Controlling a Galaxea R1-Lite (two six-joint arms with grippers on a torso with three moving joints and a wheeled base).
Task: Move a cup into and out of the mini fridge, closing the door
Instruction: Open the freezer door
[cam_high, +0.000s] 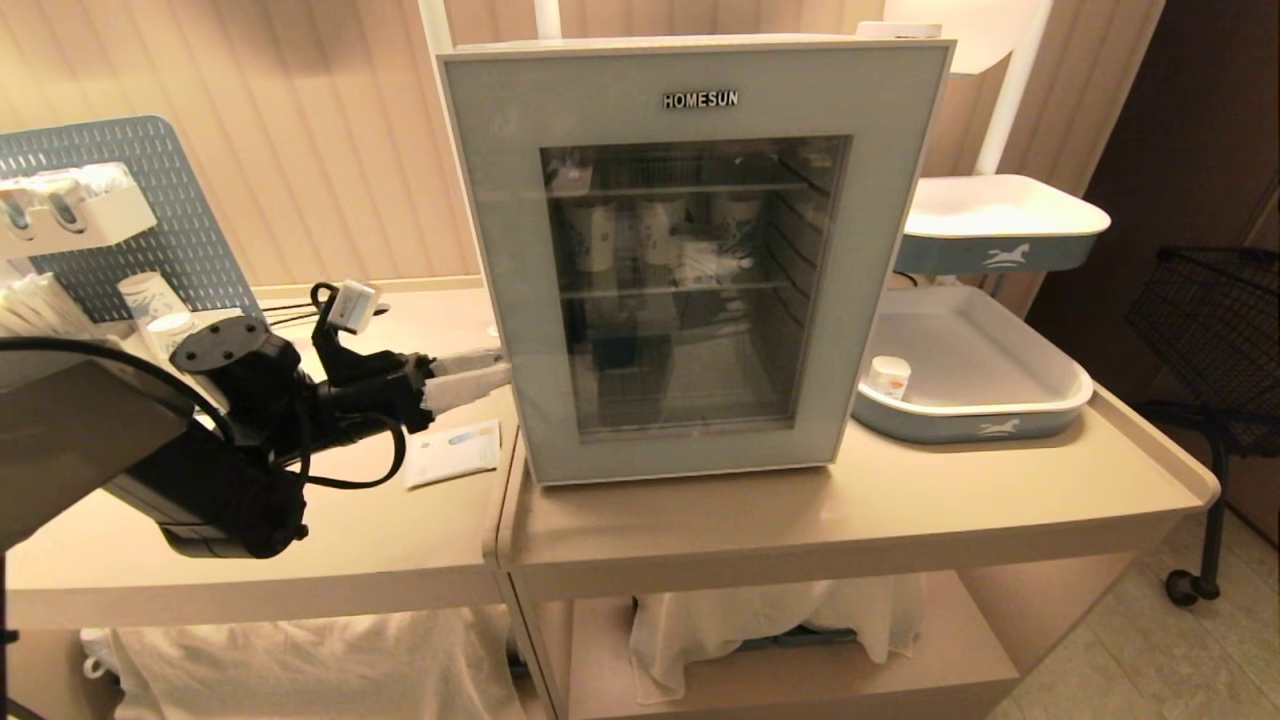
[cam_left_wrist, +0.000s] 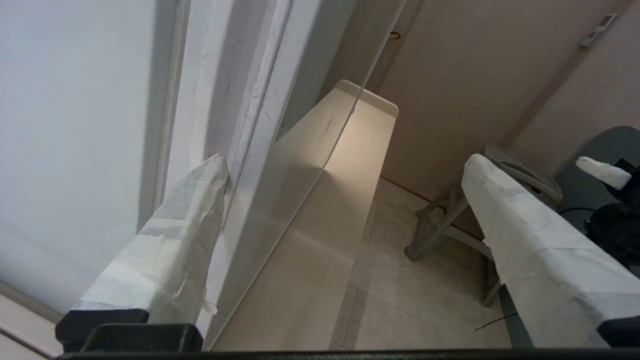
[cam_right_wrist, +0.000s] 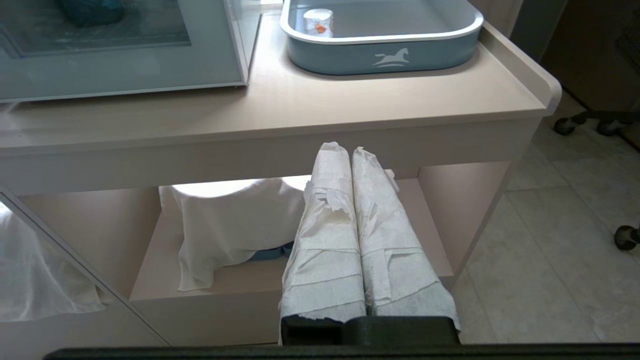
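The mini fridge (cam_high: 650, 44) stands on the right table with its glass-windowed door (cam_high: 500, 200) flat against the body. My left gripper (cam_high: 500, 368) reaches in level at the door's left edge, open. In the left wrist view the left gripper (cam_left_wrist: 346, 160) straddles that edge: one wrapped fingertip (cam_left_wrist: 212, 175) touches the seam between the fridge side (cam_left_wrist: 75, 125) and the door (cam_left_wrist: 280, 130), while the other hangs free in front. Several cups stand blurred behind the glass; I cannot tell the cup among them. My right gripper (cam_right_wrist: 345, 150) is parked low before the table, shut and empty.
A grey-blue tray (cam_high: 1000, 428) right of the fridge holds a small white cup with an orange mark (cam_high: 888, 377); a second tray (cam_high: 1000, 250) sits higher behind. A paper packet (cam_high: 455, 452) lies on the left table, with a pegboard (cam_high: 150, 200) and paper cups (cam_high: 148, 295) behind. A black wire cart (cam_high: 1215, 320) stands far right.
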